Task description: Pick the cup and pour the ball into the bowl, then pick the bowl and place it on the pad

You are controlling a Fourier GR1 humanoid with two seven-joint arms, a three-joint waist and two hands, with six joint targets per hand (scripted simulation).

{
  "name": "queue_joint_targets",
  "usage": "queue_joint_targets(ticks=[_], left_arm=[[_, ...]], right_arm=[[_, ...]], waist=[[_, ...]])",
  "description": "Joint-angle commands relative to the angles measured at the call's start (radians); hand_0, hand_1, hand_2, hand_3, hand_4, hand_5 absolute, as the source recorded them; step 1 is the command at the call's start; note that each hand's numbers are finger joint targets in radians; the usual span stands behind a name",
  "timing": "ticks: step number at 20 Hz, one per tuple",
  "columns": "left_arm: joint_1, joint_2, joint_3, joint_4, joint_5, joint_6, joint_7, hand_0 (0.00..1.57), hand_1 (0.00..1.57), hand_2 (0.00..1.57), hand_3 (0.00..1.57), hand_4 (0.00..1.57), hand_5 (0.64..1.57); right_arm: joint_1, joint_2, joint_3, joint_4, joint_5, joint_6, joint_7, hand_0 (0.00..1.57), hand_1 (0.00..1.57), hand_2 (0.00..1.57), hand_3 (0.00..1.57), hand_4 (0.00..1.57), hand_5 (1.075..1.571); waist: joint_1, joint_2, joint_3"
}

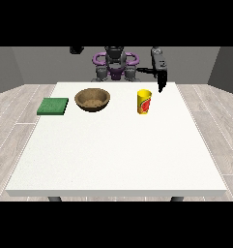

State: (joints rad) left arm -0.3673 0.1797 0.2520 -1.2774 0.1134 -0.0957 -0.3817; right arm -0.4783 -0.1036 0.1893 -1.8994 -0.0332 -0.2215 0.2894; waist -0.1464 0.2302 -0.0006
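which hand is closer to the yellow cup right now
Left. The hand at the view's right hangs just behind and beside the cup, not touching it. Only the tip of the other hand shows in the picture.

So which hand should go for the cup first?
The robot's left hand, at the view's right: it hangs just behind the yellow cup. The other hand shows only its tip at the view's top edge, and the bowl sits between.
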Motion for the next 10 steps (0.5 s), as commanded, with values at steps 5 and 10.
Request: queue_joint_targets(ticks=[5,10], left_arm=[[-0.016,0.046,0.031,0.27,-0.008,-0.065,-0.18,0.0,0.0,0.0,0.0,0.0,1.437],[-0.085,0.015,0.039,0.434,-0.027,-0.013,-0.274,0.0,0.0,0.0,0.0,0.0,1.432]], right_arm=[[0.108,-0.018,-0.075,-0.023,-0.044,0.062,-0.045,0.0,0.0,0.0,0.0,0.0,1.568],[0.088,-0.059,-0.115,-0.101,-0.091,0.119,0.025,0.0,0.0,0.0,0.0,0.0,1.567]], waist=[[0.006,-0.022,0.0002],[-0.037,-0.027,0.0]])
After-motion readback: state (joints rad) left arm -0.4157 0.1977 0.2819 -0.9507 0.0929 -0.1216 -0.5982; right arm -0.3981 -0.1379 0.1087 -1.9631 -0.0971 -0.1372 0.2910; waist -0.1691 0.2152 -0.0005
